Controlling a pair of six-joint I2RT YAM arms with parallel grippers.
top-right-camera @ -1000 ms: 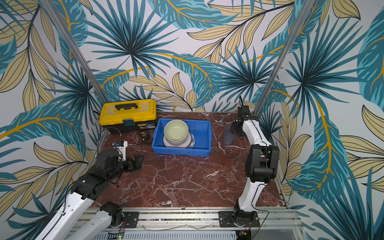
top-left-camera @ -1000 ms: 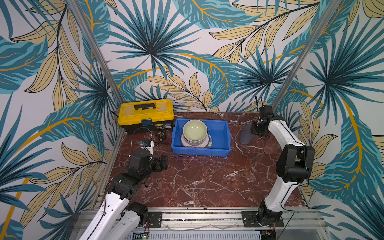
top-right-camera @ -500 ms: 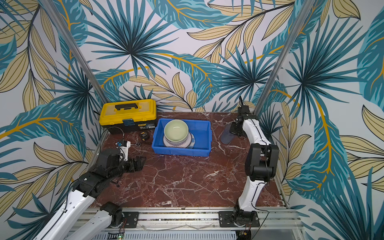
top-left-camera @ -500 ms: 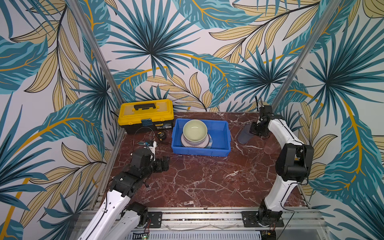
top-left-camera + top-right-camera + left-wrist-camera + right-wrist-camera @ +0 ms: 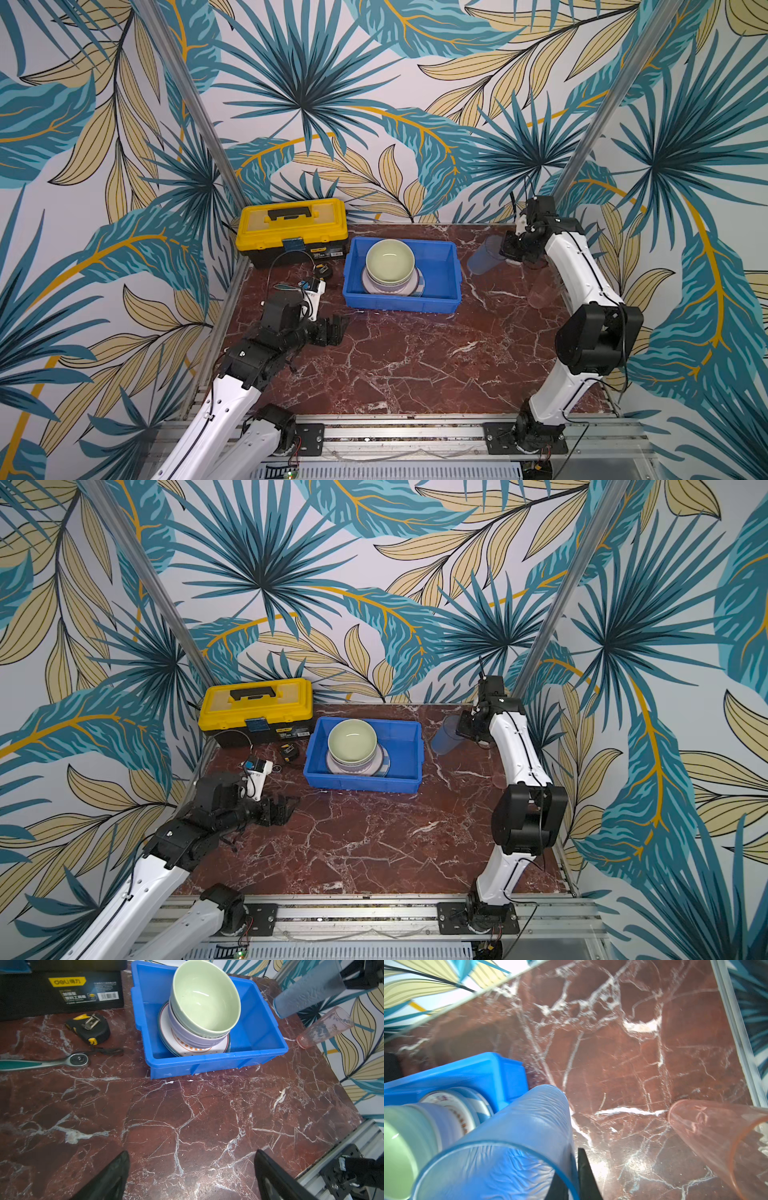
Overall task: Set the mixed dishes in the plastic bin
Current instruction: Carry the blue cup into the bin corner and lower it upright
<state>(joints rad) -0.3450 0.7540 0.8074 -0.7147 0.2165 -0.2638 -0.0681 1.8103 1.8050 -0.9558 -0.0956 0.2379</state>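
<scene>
The right tool (image 5: 508, 252) has clamped the bluish tumbler (image 5: 482, 257) and tilted it.

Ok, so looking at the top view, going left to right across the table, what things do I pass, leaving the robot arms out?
yellow toolbox → blue bin → bluish tumbler → pinkish tumbler

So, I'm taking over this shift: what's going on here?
The right pincer is shut on the bluish tumbler, tilting it beside the blue bin. The bin holds plates with a lavender bowl and a green bowl stacked on top. The pinkish tumbler sits on the table; the left pincer hangs open, empty.
</scene>
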